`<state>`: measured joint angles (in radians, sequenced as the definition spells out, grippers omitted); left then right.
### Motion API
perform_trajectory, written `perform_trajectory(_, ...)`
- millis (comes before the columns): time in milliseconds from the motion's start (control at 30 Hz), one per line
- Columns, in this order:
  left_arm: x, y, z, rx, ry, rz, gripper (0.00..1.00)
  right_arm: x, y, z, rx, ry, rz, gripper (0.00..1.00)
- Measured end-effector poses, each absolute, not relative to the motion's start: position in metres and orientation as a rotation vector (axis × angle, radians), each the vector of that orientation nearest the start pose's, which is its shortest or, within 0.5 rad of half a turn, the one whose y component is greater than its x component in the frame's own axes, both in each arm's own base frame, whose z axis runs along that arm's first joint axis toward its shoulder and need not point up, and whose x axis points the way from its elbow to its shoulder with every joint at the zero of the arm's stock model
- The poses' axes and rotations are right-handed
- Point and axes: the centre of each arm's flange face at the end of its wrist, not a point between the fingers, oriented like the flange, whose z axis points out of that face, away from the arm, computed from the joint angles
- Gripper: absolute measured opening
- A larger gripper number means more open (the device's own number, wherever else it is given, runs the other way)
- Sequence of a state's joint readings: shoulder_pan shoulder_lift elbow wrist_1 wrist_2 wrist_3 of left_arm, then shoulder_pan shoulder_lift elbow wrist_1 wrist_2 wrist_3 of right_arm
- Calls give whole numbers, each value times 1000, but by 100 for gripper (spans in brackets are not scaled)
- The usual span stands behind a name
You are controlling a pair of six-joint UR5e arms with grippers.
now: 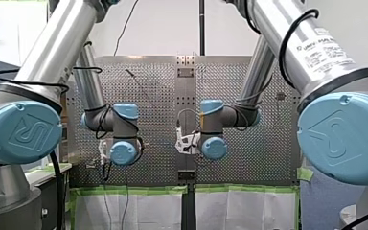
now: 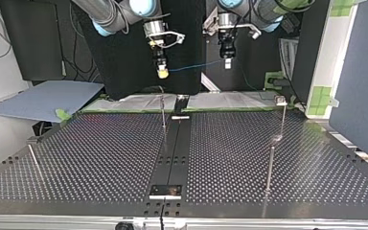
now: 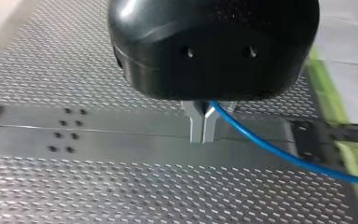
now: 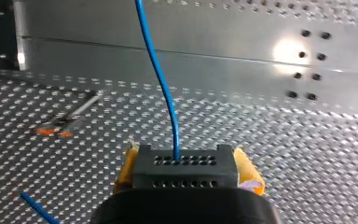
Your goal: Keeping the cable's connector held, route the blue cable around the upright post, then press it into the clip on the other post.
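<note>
Left gripper: metal fingers closed, pinching the blue cable, which leaves them and runs off to one side.

Right gripper: yellow pads clamped on the black connector; cable rises out of its face.

Top view: both grippers are high above the table, with the cable strung between them in open air, touching nothing.

Progress, as judged: connector hold is in place, but routing is not begun. The cable is well apart from the thin post near the table's middle. The post with a small head at that view's right is likely the clip, too small to confirm. Wrap and press both remain.

Containers: none in view.
</note>
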<state>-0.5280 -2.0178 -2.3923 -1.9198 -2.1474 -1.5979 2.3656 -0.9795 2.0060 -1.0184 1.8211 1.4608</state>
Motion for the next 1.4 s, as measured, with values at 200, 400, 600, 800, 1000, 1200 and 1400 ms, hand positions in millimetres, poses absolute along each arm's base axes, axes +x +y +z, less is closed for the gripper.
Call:
perform_trajectory(200, 283, -255, 57, -7, 1665, 76, 0, 452, -292, 50, 1721, -815, 1436, 0)
perform_trajectory(400, 279, -252, 54, 10, 1699, 95, 0, 447, -286, 39, 1786, -828, 1379, 0)
perform_trajectory(600, 279, -252, 54, 12, 1704, 98, 0, 445, -285, 37, 1805, -833, 1361, 0)
perform_trajectory(800, 283, -251, 58, 4, 1699, 97, 0, 445, -287, 39, 1801, -837, 1358, 0)
perform_trajectory(1000, 293, -248, 72, -24, 1695, 64, 0, 453, -297, 66, 1763, -867, 1415, 0)
perform_trajectory(1200, 296, -246, 87, -18, 1698, 33, 0, 469, -305, 104, 1720, -866, 1547, 0)
perform_trajectory(1400, 303, -243, 105, -67, 1688, 11, 0, 488, -315, 150, 1687, -818, 1643, 0)
